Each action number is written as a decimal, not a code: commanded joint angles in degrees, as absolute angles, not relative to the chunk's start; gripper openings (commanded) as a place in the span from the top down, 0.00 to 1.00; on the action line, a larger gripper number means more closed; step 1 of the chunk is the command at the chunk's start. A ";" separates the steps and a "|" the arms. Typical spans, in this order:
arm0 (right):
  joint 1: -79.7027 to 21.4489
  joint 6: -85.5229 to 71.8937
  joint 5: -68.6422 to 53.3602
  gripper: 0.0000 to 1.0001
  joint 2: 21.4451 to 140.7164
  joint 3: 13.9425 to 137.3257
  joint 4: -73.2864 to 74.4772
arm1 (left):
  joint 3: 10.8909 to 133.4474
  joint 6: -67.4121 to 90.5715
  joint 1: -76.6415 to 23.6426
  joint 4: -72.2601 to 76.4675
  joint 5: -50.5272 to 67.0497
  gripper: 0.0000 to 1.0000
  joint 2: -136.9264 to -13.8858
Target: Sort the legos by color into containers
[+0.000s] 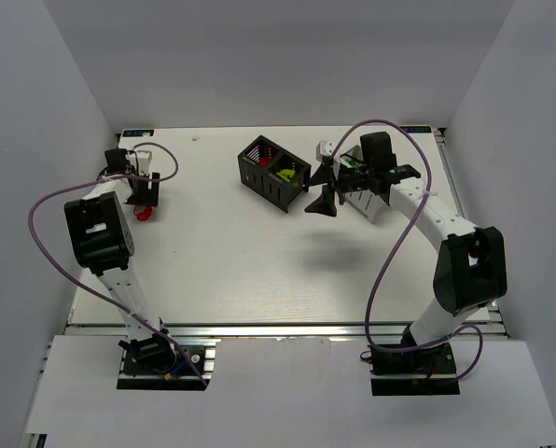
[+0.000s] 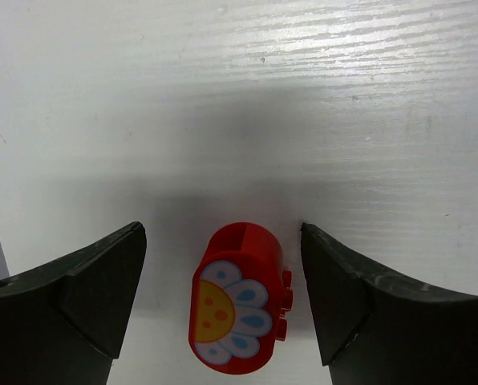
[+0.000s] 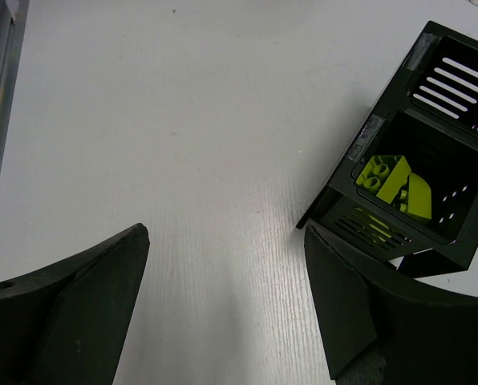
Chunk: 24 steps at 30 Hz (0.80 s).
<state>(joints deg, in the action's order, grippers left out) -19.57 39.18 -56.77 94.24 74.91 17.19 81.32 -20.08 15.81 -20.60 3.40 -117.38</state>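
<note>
- Two claws show, both spread wide. The left claw [image 2: 221, 228] hangs low over the table with its black, wedge-shaped fingers apart. It grips nothing.
- One round-fronted red plastic brick [image 2: 237, 301] lies on its side between those fingers. It sits a little nearer the right-hand finger, with a gap to each, so neither finger touches it.
- Its glossy front face carries a printed flower with white-and-blue petals around a yellow smiling centre. Small studs stick out on the side towards the right-hand finger.
- The right claw [image 3: 224, 231] is equally wide open and empty, with bare table between its fingers.
- One black plastic two-compartment bin with slotted walls [image 3: 347, 172] stands just beyond that claw's right-hand finger. I cannot tell whether they touch.
- Several glossy lime-green plastic bricks [image 3: 391, 184] lie heaped in the bin compartment nearer the claw. At least one has a sloped face. Their exact number is unclear.
- One white slotted bin [image 1: 367, 207] is mostly hidden under the right wrist.
- Both claws hang over one matte white table with a fine straight grain [image 2: 303, 80].
</note>
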 commanded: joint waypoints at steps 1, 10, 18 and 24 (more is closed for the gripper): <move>-19.78 38.85 -56.51 0.17 94.57 77.52 18.02 | 82.97 -19.78 15.91 -20.22 5.18 0.13 -117.60; -19.78 37.09 -56.25 0.17 94.83 77.78 17.32 | 78.40 -18.72 16.00 -17.67 8.26 0.28 -114.53; -19.78 36.83 -56.34 0.17 93.69 76.56 16.26 | 74.36 -17.23 16.00 -16.52 8.09 0.51 -111.36; -19.78 36.56 -56.69 0.18 93.16 75.59 15.56 | 73.92 -15.21 16.00 -17.58 8.17 0.67 -109.95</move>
